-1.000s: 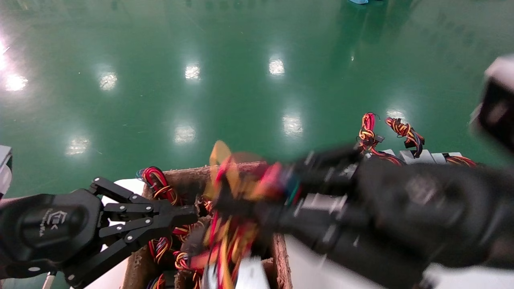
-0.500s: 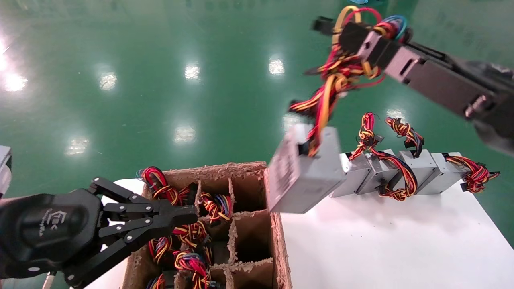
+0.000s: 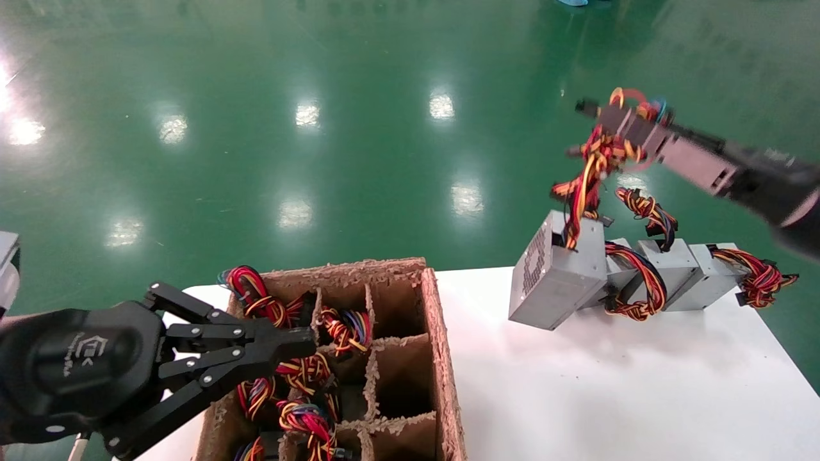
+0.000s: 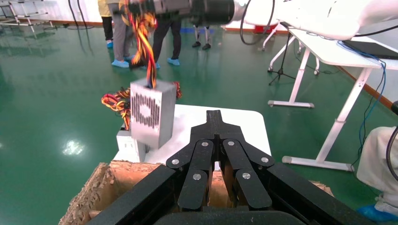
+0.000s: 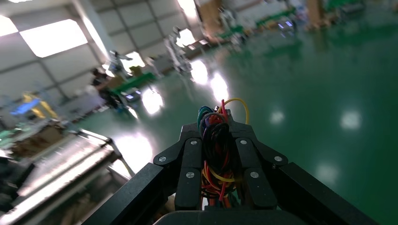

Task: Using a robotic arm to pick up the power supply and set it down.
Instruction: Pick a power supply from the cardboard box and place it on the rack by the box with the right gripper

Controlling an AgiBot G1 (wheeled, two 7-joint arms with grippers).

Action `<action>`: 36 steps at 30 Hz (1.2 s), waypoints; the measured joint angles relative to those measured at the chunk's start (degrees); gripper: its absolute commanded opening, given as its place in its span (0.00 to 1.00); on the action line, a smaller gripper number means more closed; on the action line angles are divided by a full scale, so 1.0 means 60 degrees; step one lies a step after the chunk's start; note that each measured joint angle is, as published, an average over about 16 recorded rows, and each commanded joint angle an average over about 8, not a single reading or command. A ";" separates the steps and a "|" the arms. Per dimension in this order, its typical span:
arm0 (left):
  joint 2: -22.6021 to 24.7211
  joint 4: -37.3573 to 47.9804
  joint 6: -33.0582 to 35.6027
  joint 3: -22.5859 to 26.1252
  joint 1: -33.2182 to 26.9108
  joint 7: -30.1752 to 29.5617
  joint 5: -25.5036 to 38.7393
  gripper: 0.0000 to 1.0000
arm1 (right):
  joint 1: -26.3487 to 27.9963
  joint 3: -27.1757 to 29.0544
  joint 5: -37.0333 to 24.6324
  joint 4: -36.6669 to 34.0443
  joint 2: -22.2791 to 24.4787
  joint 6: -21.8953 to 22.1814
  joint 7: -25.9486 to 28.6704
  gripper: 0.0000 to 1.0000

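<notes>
While it dangles by its wires, the power supply (image 3: pixel 558 276) hangs above the white table (image 3: pixel 615 397).
The right gripper (image 3: pixel 624 121) clenches the wire bundle (image 3: pixel 592 163); the left gripper (image 3: pixel 291 346) sits closed over the cardboard box (image 3: pixel 442 358).

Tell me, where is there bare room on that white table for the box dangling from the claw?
The white table is bare between the cardboard box and the row of power supplies at its far edge, which is crowded.
</notes>
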 measured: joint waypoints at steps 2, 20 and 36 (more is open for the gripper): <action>0.0000 0.0000 0.0000 0.0000 0.0000 0.0000 0.0000 0.00 | -0.0149 -0.0067 -0.0152 0.0051 0.0045 0.0303 0.0062 0.00; 0.0000 0.0000 0.0000 0.0000 0.0000 0.0000 0.0000 0.00 | -0.1279 -0.0676 -0.1141 0.0712 0.0243 0.2792 0.1068 0.00; 0.0000 0.0000 0.0000 0.0001 0.0000 0.0000 -0.0001 0.00 | -0.1713 -0.1033 -0.1761 0.0837 0.0287 0.4677 0.1796 0.00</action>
